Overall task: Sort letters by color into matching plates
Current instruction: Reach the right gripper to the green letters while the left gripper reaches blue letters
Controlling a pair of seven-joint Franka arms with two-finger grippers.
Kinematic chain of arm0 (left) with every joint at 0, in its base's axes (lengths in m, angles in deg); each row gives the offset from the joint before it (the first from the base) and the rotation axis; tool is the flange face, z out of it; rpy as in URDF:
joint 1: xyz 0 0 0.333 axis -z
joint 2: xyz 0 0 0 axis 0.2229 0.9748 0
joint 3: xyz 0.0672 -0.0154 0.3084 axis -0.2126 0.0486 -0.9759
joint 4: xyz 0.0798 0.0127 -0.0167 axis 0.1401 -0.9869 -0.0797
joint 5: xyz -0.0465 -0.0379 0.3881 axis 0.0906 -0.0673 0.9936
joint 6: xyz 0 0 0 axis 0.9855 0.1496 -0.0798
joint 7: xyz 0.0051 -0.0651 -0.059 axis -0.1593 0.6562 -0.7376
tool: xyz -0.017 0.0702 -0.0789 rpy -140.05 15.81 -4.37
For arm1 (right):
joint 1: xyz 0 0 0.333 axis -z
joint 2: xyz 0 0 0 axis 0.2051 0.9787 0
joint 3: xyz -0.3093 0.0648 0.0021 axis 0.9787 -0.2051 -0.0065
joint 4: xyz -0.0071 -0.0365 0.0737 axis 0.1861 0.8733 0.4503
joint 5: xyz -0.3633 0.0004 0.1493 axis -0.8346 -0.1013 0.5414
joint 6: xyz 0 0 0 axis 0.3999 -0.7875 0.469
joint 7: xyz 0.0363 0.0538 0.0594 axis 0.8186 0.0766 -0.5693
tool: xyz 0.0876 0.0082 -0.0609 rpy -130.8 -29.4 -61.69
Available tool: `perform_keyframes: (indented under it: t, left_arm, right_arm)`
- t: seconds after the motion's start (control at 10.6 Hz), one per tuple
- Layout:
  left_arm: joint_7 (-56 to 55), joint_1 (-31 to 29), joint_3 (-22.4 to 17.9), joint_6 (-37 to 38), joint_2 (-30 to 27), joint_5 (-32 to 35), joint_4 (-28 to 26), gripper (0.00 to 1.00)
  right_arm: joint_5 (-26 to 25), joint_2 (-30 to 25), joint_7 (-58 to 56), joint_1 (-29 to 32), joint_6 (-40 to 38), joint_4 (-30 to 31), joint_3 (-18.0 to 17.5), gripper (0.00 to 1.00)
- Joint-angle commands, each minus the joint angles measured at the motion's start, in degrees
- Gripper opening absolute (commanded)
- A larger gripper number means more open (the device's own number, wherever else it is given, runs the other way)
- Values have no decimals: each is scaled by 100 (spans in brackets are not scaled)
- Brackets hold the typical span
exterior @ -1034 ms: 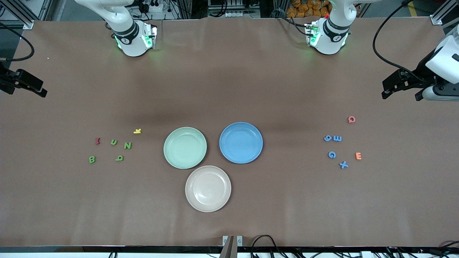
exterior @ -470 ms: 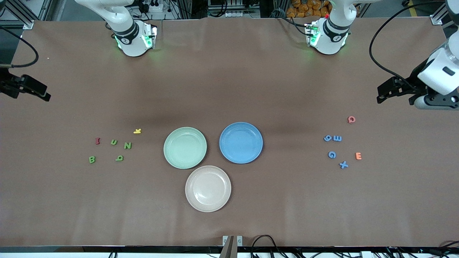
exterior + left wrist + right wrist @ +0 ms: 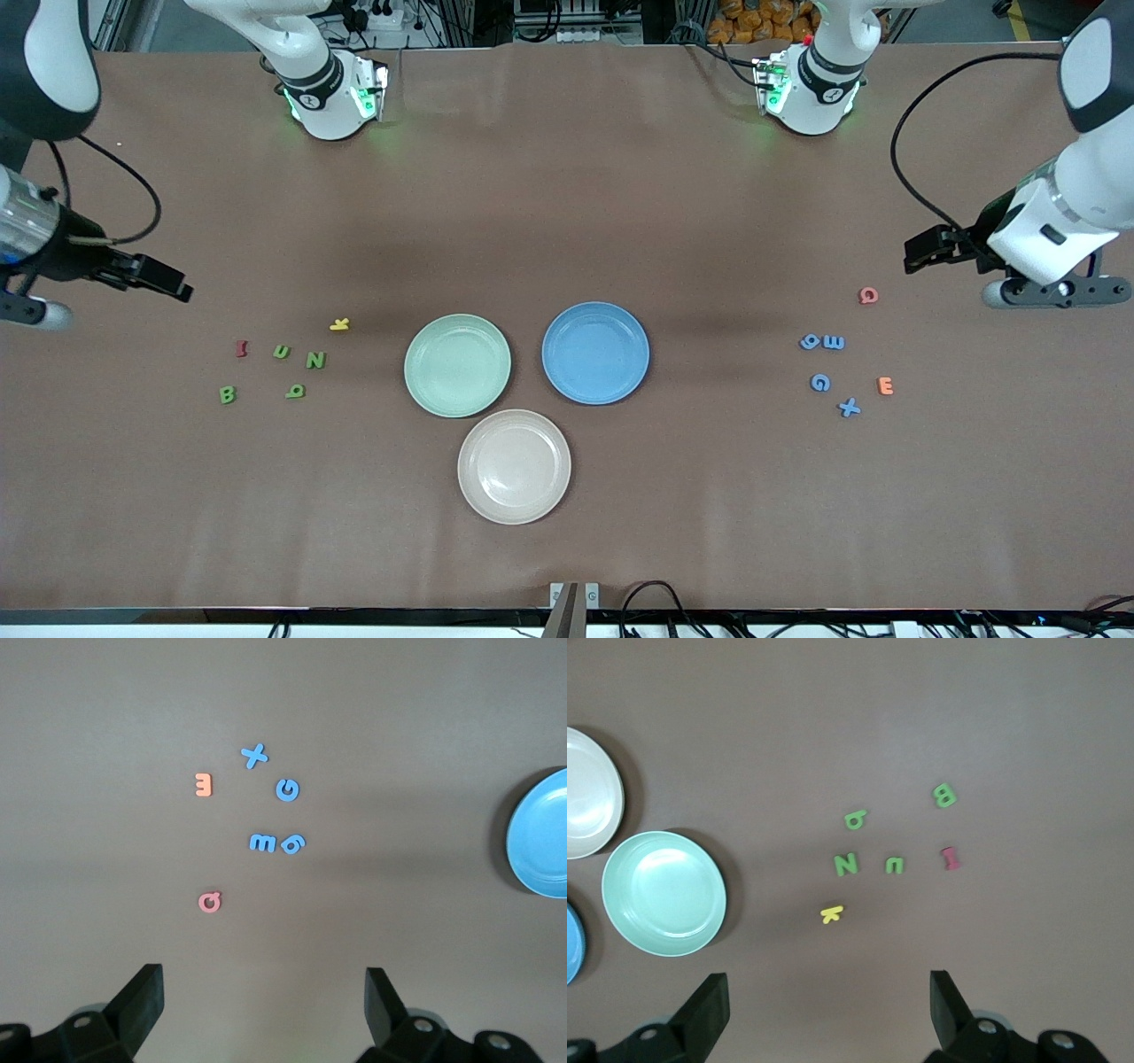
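Table (image 3: 567, 177), brown covering, holding three plates and twelve toy letters, with the mint green plate (image 3: 457, 365) taken as landmark. Blue plate (image 3: 595, 353): just beside the green plate, toward the left arm's end of the table; empty. Beige-pink plate (image 3: 514, 466): just beside the green plate, nearer the front camera; empty. Green letters, four, loose on the table toward the right arm's end from the green plate: N (image 3: 315, 360) closest to it, then a b-shaped piece (image 3: 296, 391), U, and B (image 3: 228, 394) outermost. Yellow K (image 3: 340, 324): near the green plate on the same side, a little farther from the camera than the N. Dark red letter (image 3: 241, 348): beside the U, away from the green plate. Blue letters, four, well apart from the green plate past the blue plate, toward the left arm's end: a 9-shaped piece (image 3: 810, 341) beside M (image 3: 834, 342), G (image 3: 820, 383), X (image 3: 850, 408). Orange E (image 3: 885, 385) and pink Q (image 3: 868, 295) lie in that same group. Left gripper (image 3: 918, 252): in the air over bare table near the pink Q, jaws spread wide, holding nothing. Right gripper (image 3: 173, 283): in the air over bare table near the dark red letter, jaws spread wide, holding nothing.
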Motion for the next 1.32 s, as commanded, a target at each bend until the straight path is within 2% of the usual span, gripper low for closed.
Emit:
perform_keyframes:
  t: [0.0,0.19,0.28,0.47,0.75,1.22]
  left_arm:
    - [76,-34,110,-666,14,-71,-540,100]
    - [164,-26,145,-1263,14,-62,-997,100]
    - [242,-17,198,-2232,66,25,-1669,100]
    - [330,53,268,-2548,372,375,-1860,100]
    - [585,53,295,-2681,584,377,-1826,100]
    - [1341,-35,286,-2787,769,360,-1790,100]
  right_arm:
    - [206,523,-264,-124,373,77,-4,100]
    - [206,613,-757,-151,1213,653,-13,100]
    - [206,830,-863,-447,2654,1510,-13,100]
    - [206,1095,-838,-590,2905,1588,-13,100]
    - [197,1218,-847,-599,2914,1597,-13,100]
    - [162,1737,-794,-590,3502,1597,-4,100]
